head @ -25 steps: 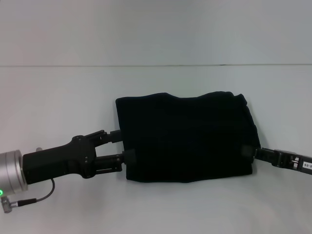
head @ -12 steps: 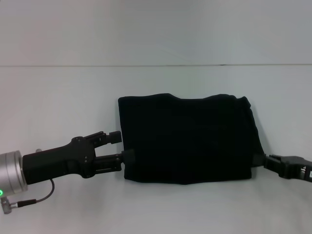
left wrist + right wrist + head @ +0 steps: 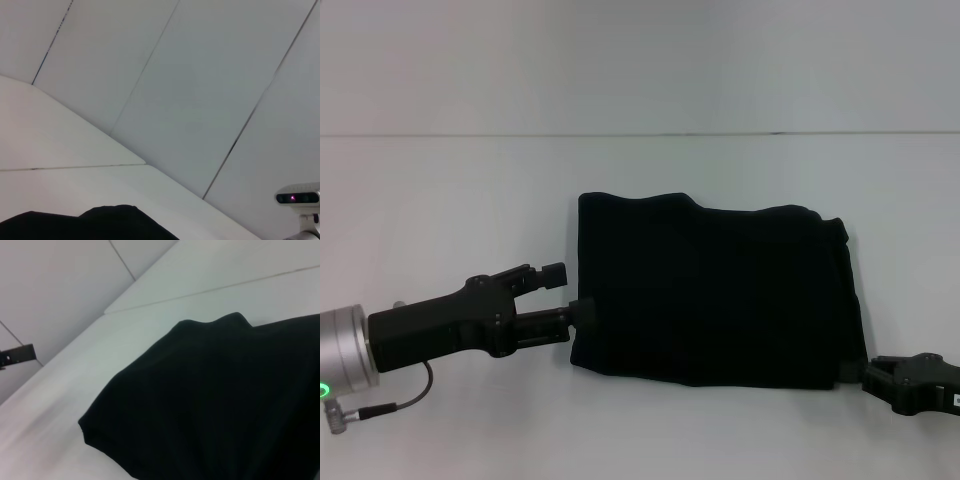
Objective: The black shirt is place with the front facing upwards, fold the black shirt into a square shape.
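The black shirt (image 3: 720, 295) lies folded into a wide rectangle in the middle of the white table (image 3: 450, 190), plain side up, with no lettering showing. My left gripper (image 3: 568, 292) is at its left edge and open. Its lower fingertip (image 3: 583, 312) hovers above the cloth, while the upper one stands clear of it. My right gripper (image 3: 872, 378) is at the shirt's near right corner and appears shut on that corner. The shirt (image 3: 225, 400) fills much of the right wrist view. Only a dark strip of shirt (image 3: 100, 225) shows in the left wrist view.
The table's far edge (image 3: 640, 134) meets a pale wall. A grey cable (image 3: 390, 408) hangs from the left wrist. The right arm's wrist camera (image 3: 299, 198) shows in the left wrist view. Part of the left gripper shows in the right wrist view.
The right gripper has moved from the shirt's right edge toward me and to the right, and the near right corner went with it. The shirt's far edge shifted right. The left gripper's upper finger is no longer over the cloth.
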